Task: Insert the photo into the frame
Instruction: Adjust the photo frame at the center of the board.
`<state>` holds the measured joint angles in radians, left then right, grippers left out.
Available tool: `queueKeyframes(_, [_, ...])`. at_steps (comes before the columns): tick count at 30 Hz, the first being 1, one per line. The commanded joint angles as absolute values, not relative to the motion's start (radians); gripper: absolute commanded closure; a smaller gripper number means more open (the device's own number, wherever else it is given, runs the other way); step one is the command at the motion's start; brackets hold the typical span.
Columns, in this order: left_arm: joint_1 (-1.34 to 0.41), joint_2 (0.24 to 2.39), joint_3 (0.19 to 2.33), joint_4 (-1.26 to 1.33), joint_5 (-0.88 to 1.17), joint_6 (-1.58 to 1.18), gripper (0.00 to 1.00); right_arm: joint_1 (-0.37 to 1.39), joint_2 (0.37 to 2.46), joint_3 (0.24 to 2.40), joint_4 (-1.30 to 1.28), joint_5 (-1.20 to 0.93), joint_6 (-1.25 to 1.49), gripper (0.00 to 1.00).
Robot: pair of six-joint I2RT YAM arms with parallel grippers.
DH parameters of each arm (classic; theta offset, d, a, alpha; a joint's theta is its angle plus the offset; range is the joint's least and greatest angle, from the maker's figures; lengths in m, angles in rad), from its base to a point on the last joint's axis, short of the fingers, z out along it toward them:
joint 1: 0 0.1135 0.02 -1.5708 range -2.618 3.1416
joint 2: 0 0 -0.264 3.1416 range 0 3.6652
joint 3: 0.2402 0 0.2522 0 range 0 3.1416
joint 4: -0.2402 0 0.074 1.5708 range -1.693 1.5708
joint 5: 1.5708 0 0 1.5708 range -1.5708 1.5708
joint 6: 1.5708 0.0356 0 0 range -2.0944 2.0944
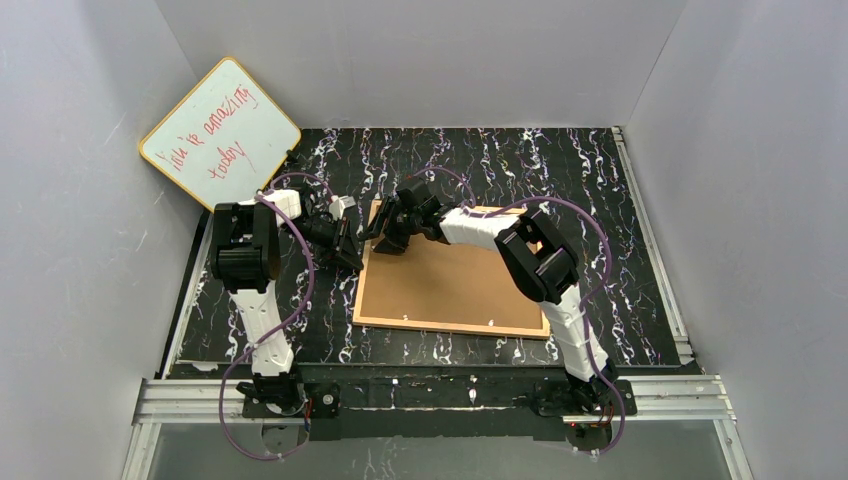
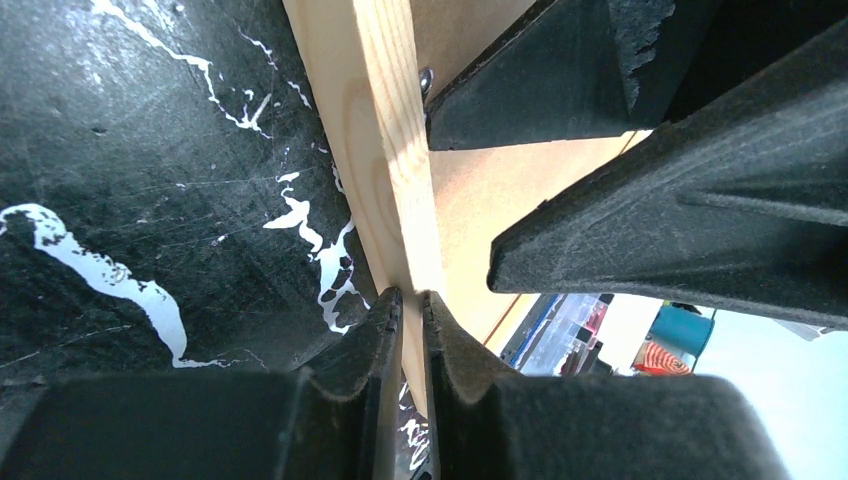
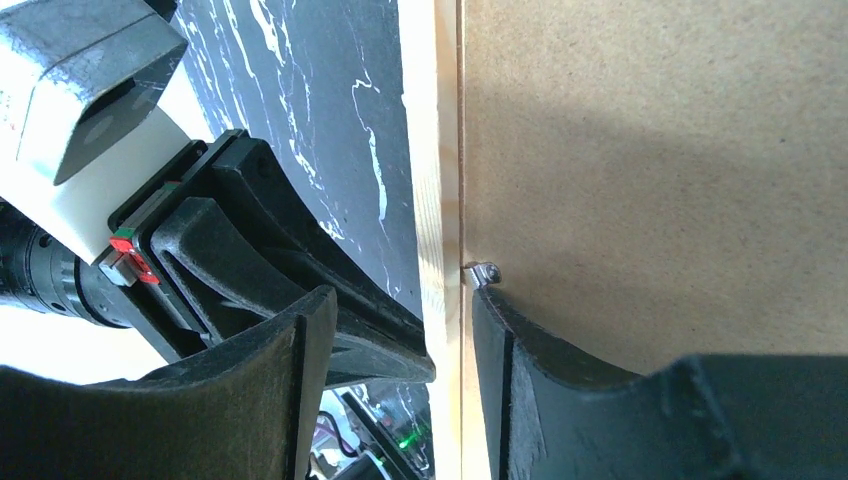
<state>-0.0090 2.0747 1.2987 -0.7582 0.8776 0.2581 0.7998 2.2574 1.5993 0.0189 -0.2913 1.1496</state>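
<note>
The frame (image 1: 450,328) lies face down on the black marbled table, its light-wood rim around a brown backing board (image 1: 450,280). The photo is hidden. My left gripper (image 1: 355,250) is shut on the frame's left rail (image 2: 385,130), fingertips (image 2: 412,295) pinching the wood. My right gripper (image 1: 385,235) is open at the same rail near the far left corner. In the right wrist view its jaws (image 3: 400,300) straddle the rail (image 3: 430,150). One finger rests on the backing board (image 3: 650,150) below a small metal tab (image 3: 487,273); the other stands off the rail's outer side.
A yellow-rimmed whiteboard (image 1: 220,132) with red writing leans in the far left corner. Grey walls enclose the table on three sides. An aluminium rail (image 1: 430,395) carries both arm bases at the near edge. The two grippers sit almost touching.
</note>
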Motion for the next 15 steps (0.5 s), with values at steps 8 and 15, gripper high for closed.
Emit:
queueKeyframes(8, [-0.056, 2.066, 1.245, -0.646, 0.755, 0.302, 0.97, 0.835, 2.295, 1.617, 0.035, -0.174, 1.223, 0.39])
queueKeyframes(15, [-0.055, 2.05, 1.254, -0.666, 0.753, 0.316, 0.97, 0.832, 2.252, 1.602, 0.059, -0.167, 1.207, 0.39])
